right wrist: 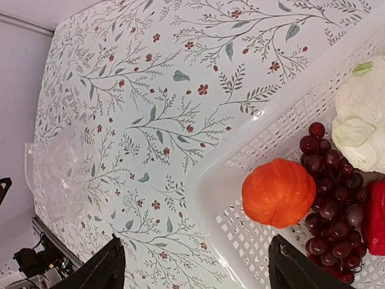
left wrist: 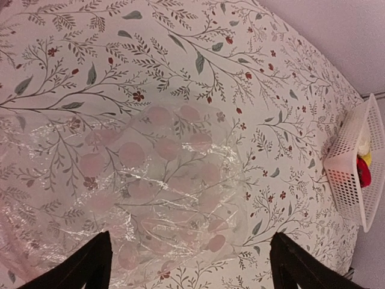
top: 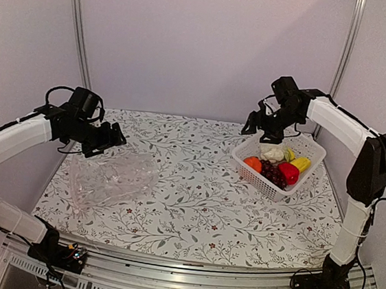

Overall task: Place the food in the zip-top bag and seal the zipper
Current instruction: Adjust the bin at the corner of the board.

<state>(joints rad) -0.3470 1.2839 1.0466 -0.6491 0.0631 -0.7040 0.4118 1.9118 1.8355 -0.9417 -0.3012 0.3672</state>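
Note:
The clear crinkly zip-top bag (top: 110, 174) lies flat on the left of the table; it fills the lower left of the left wrist view (left wrist: 150, 192). Its zipper is too faint to make out. My left gripper (top: 114, 138) hovers open and empty above the bag's far edge. The food sits in the white basket (top: 261, 181) at the right: an orange ball (right wrist: 278, 192), dark red grapes (right wrist: 331, 198), a cream-white lumpy piece (right wrist: 364, 123), a red piece (top: 287, 172) and a yellow long piece (top: 301, 163). My right gripper (top: 251, 127) is open and empty above the basket's far left corner.
The flowered tablecloth (top: 188, 185) covers the table. Grey walls stand close on the left, back and right. The basket also shows at the right edge of the left wrist view (left wrist: 355, 174). The bag shows at the left in the right wrist view (right wrist: 57, 174).

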